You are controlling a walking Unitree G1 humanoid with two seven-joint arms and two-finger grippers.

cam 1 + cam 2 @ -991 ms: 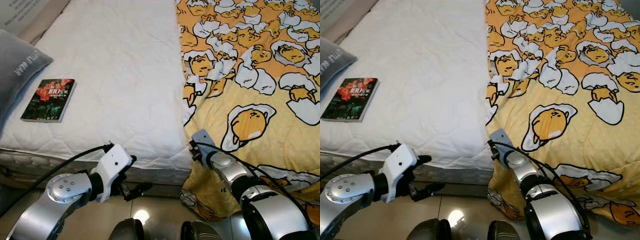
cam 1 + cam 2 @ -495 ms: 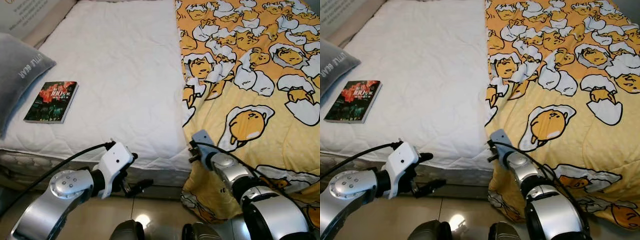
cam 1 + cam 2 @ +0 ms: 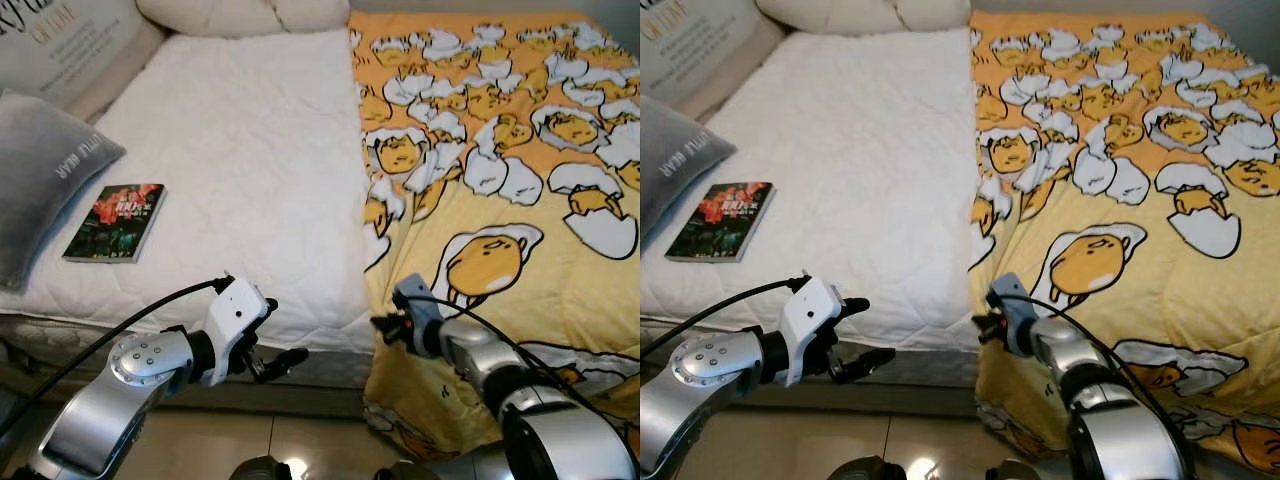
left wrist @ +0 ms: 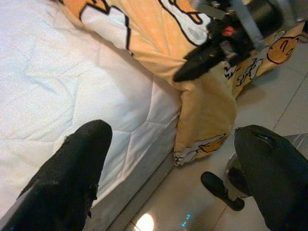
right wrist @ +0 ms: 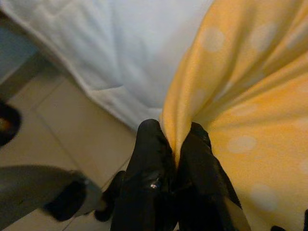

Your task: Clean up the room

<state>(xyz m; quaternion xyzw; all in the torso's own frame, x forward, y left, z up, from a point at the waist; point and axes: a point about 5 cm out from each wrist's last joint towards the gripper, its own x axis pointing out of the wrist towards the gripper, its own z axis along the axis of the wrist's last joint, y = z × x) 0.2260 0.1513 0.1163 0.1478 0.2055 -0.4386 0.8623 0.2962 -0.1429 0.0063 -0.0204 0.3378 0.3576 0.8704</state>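
— While you lean over that bed, what can you read?

— "LITTLE BEAR", in pale letters on the grey cushion (image 3: 40,180) lying at the far left side of the white quilted mattress (image 3: 250,170). Just beside the cushion, toward the mattress middle, lies a dark paperback book with a red cover picture (image 3: 115,222); its title is too small for me to read. A light pillow behind the cushion bears grey lettering, cut off at the frame.

— And the task's thing?

— A yellow blanket printed with egg-yolk cartoon figures (image 3: 1120,180) covers the right half of the mattress and hangs over its near edge down toward the tiled floor (image 4: 269,96).

— Your grippers?

— My right gripper (image 5: 175,144) sits at the mattress's near edge, its fingers pinched tight on a fold of the blanket's hanging border. My left gripper (image 3: 272,335) hovers off the same near edge, fingers spread wide, holding nothing.

— Room to move?

— A broad stretch of mattress between book and blanket lies bare.
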